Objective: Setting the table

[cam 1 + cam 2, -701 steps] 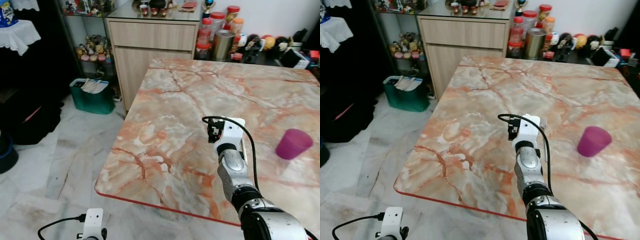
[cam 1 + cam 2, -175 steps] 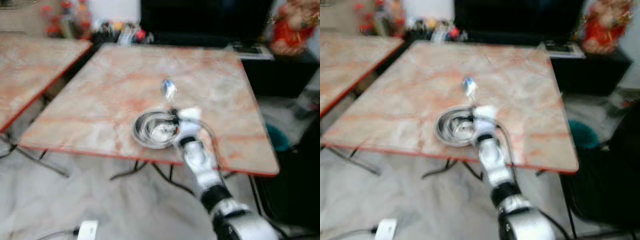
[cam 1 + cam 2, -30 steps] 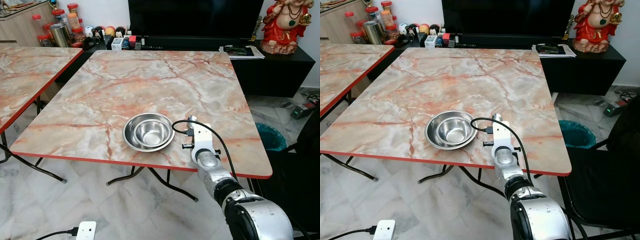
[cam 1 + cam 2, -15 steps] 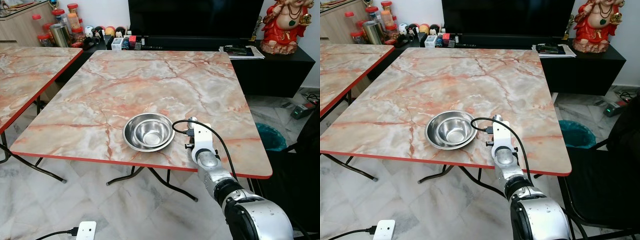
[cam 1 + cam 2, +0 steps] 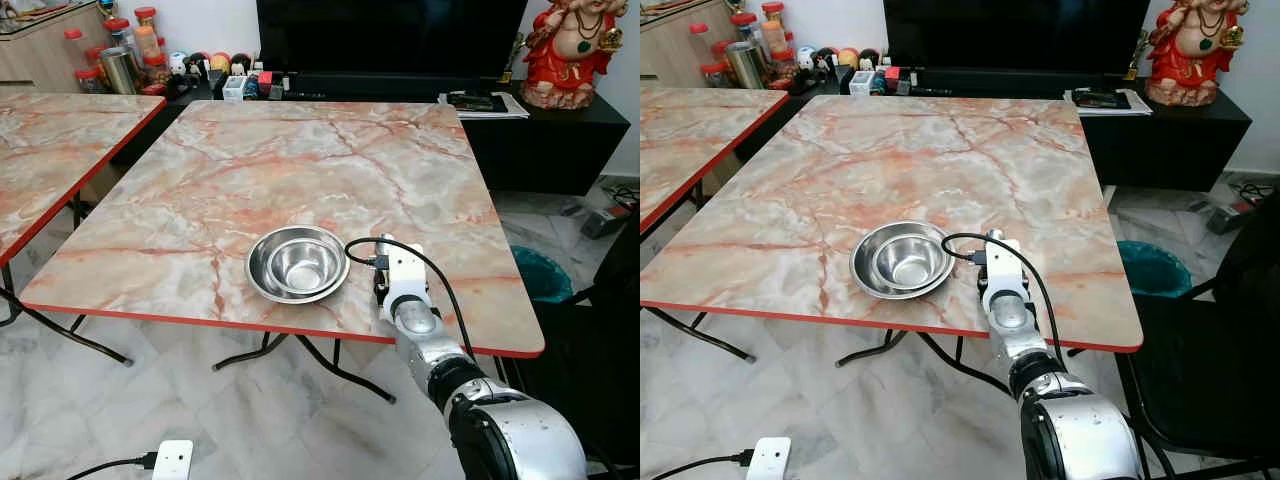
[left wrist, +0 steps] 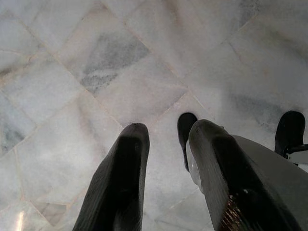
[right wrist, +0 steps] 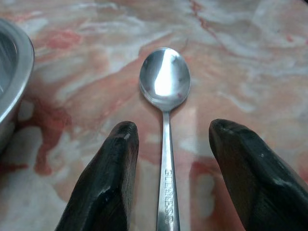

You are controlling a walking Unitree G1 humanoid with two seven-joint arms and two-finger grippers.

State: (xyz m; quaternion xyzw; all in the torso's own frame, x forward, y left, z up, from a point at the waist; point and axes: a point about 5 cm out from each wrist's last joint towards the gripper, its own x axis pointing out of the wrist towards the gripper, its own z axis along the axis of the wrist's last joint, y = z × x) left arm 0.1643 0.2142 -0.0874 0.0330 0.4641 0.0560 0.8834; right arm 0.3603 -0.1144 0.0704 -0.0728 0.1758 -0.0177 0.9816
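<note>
Two nested round stainless-steel bowls [image 5: 297, 263] are sitting near the front edge of the square pink-and-orange marble-patterned table with a red rim [image 5: 250, 160]. Right gripper [image 7: 171, 144] is hovering low over the tabletop just to the right of the bowls, its silver arm reaching in from the near edge with a black cable looping over the white wrist housing. Its two black fingers [image 7: 108, 178] are standing apart, straddling a shiny silver teaspoon [image 7: 165, 96] that is lying flat on the marble (bowl end pointing away from the wrist, handle running back between the fingers, neither finger touching it). The spoon is lying just beside the curved rim of the outer bowl.

Left gripper [image 6: 168, 144] is hanging idle over grey-white marble floor tiles [image 6: 96, 62], fingers slightly parted and holding nothing.

Second marble table [image 5: 40, 150] is standing off to the left. Red seated figurine [image 5: 583, 50] is resting on the black TV cabinet [image 5: 540, 140] behind.
</note>
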